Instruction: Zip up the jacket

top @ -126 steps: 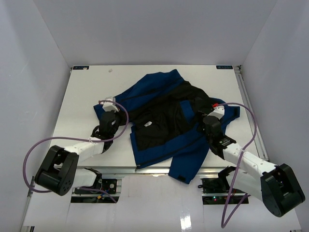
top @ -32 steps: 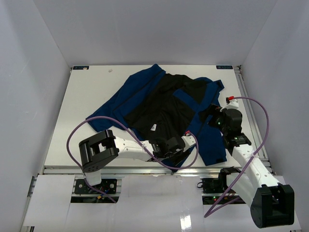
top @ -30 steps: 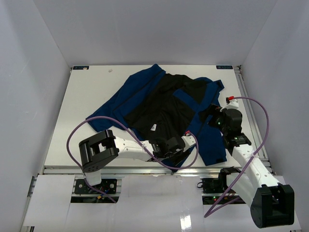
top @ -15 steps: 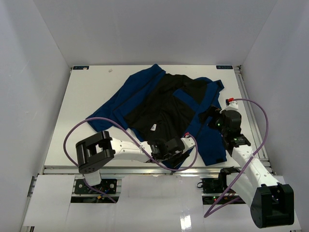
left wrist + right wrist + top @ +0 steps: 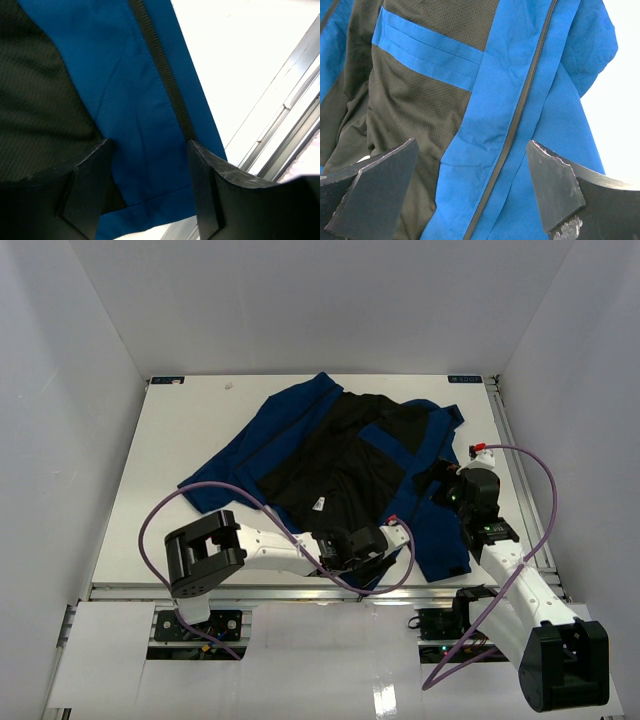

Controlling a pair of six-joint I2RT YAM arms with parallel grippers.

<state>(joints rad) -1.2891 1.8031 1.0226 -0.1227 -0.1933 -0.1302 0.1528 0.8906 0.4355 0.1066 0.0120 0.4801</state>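
One blue jacket (image 5: 275, 435) lies on one worktop (image 5: 180, 430). Two end effectors are over it: the left end effector (image 5: 345, 550) and the right end effector (image 5: 438, 480). Two purple cables (image 5: 170, 502) trail, one behind each.

White table (image 5: 170, 460), pale walls (image 5: 320, 300); metal rail (image 5: 130, 590) at near edge

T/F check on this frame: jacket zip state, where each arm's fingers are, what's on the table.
1. The jacket is zipped shut. False: it lies open, black lining showing.
2. The right fingers stand open over a zipper. True.
3. The left fingers are at the collar. False: they are over the hem, by the near edge of the table.
4. Blue fabric and a zipper strip show between the left fingers. True.
5. Two garments are present. False: one.
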